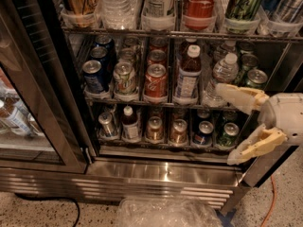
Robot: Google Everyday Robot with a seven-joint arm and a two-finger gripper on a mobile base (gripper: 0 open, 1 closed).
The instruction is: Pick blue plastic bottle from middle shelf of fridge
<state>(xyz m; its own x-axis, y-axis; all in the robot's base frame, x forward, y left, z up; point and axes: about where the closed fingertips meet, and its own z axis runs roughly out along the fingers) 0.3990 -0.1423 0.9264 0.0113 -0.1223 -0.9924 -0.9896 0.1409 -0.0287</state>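
The fridge stands open, its glass door swung to the left. The middle shelf holds cans and small bottles in rows. The blue plastic bottle, clear bluish with a white cap, stands upright near the right end of that shelf. My gripper is at the right, in front of the shelf's right end, open and empty. Its upper finger lies just in front of the bottle's lower part; whether it touches I cannot tell. Its lower finger hangs before the lowest rack.
A dark bottle with a white cap stands left of the blue bottle, and a red Coca-Cola can beyond it. Mostly cans fill the rack above, small cans the lowest rack. A clear plastic bag and an orange cable lie on the floor.
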